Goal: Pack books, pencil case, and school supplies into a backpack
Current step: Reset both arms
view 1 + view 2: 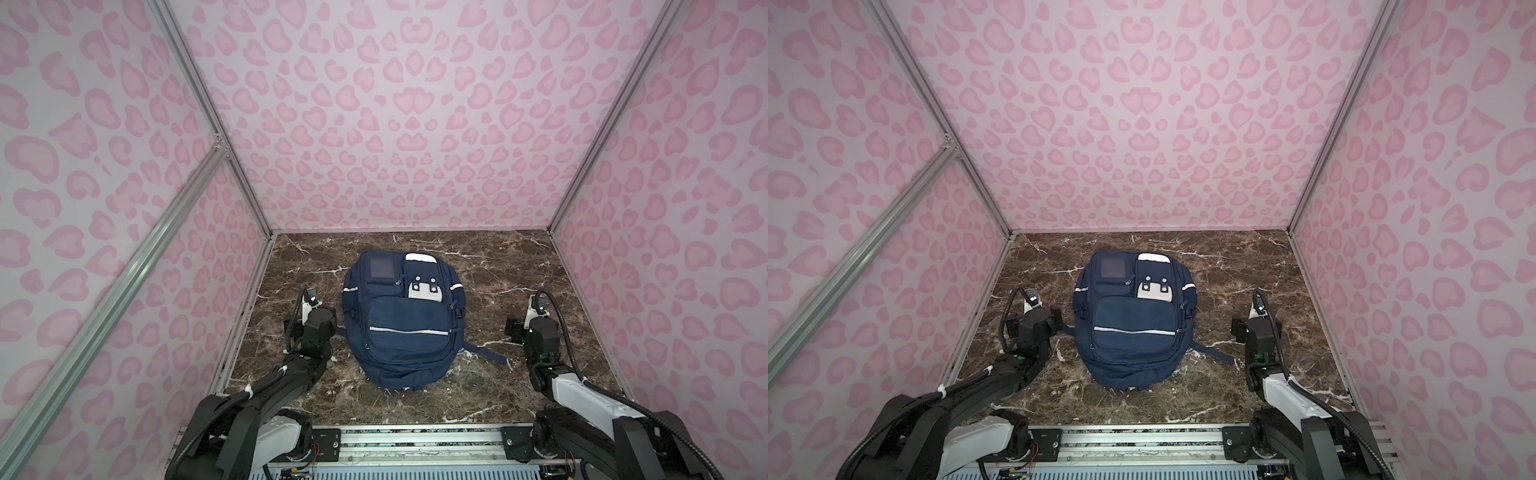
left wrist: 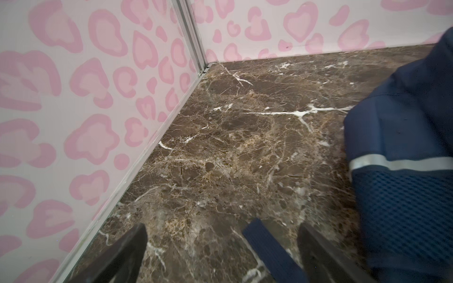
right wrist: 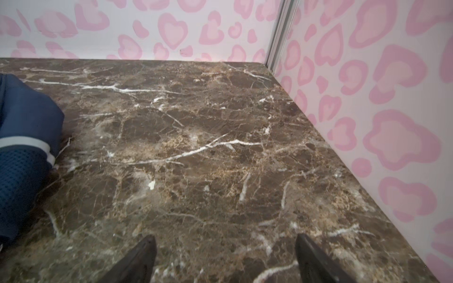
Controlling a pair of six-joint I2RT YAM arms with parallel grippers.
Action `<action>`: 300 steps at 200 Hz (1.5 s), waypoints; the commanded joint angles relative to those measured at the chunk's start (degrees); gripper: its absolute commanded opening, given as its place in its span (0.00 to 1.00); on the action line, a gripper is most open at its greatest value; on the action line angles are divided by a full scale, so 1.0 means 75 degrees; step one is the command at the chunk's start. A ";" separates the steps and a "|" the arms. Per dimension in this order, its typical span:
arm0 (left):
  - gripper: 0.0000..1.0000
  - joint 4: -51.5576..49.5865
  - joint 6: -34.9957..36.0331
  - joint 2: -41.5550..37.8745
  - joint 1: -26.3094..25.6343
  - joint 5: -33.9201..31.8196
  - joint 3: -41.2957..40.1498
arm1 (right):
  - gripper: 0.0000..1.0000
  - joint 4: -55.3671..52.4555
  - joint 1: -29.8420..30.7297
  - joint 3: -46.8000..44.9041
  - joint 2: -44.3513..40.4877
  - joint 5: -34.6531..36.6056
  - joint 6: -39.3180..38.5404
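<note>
Both spread wide, empty: left gripper [image 2: 223, 227] at 9 o'clock, right gripper [image 3: 226, 237] at 3 o'clock of backpack [image 1: 401, 324], closed at centre of table [image 1: 498, 291]. No loose items visible; likely packed. Lift left straight up, clear of strap [image 2: 269, 252] between its jaws.

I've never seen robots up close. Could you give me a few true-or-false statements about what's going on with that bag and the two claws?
1. The backpack lies between the two arms. True.
2. The left gripper is clamped on the backpack. False: its jaws stand open beside the backpack, gripping nothing.
3. The right gripper is open and empty above the table. True.
4. The backpack leans upright against the back wall. False: it lies flat on the table, front pockets facing up, apart from every wall.
</note>
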 commanded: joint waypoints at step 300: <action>0.97 0.3775 0.0201 0.1875 0.2366 0.5065 0.0000 | 0.99 0.0624 -0.0355 0.1918 0.2167 -0.2055 -0.1042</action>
